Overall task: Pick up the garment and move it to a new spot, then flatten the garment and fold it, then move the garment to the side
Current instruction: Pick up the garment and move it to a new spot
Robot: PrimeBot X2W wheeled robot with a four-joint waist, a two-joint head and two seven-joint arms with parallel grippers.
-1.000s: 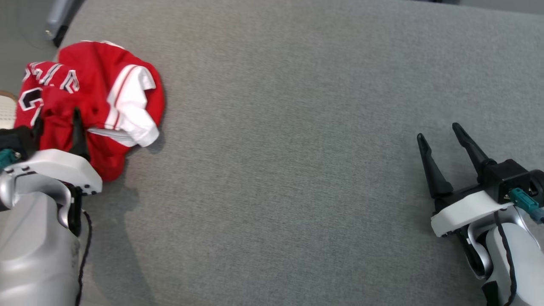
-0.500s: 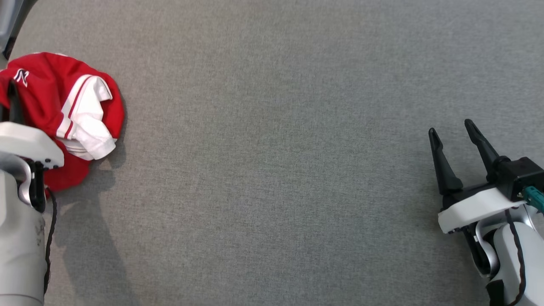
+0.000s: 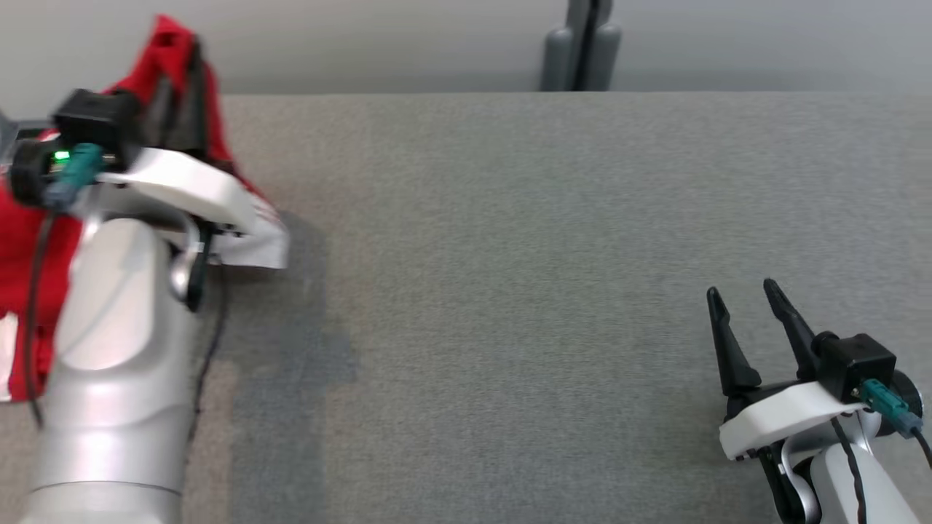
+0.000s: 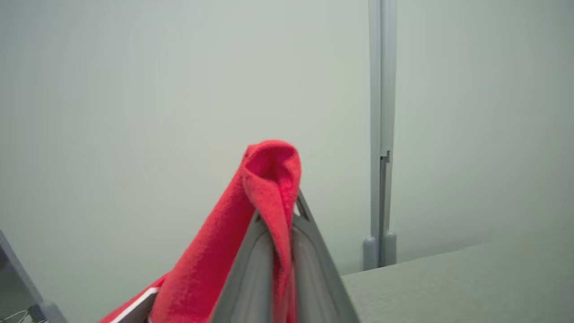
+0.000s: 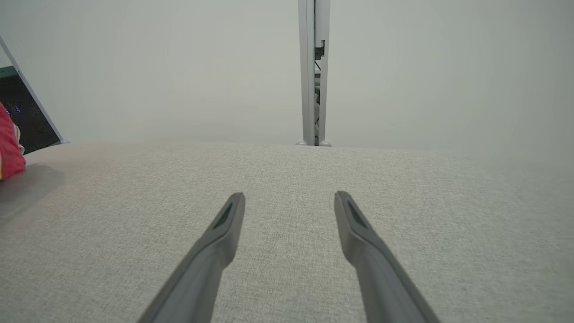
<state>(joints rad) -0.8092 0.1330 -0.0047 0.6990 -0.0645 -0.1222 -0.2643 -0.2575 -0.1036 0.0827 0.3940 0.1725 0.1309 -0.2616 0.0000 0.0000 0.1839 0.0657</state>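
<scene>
Left wrist view: the left gripper (image 4: pixel 278 211) has its two long dark fingers pressed together on a fold of the red fleecy garment with white trim (image 4: pixel 269 166). A small hump of red cloth stands above the fingertips, and the rest drapes down to the left of the fingers, where a white stripe edge shows near the bottom.

From the head, the left gripper (image 3: pixel 180 87) is at the far left, fingers pointing away, and the garment (image 3: pixel 18 247) hangs from it on both sides of the silver forearm (image 3: pixel 116 349). A white panel of the garment sticks out to the right below the wrist. It carries red marks too blurred to read. A small green light (image 3: pixel 60 155) glows on the wrist block.

The right gripper (image 3: pixel 741 291) is at the near right, well apart from the garment. Its jaws are spread and hold nothing, as the right wrist view also shows (image 5: pixel 289 197). A red edge of the garment shows at that view's left margin.

Under both arms lies the grey woven table surface (image 3: pixel 510 255). Beyond its far edge stands a grey upright post (image 3: pixel 582 44) against a pale wall.
</scene>
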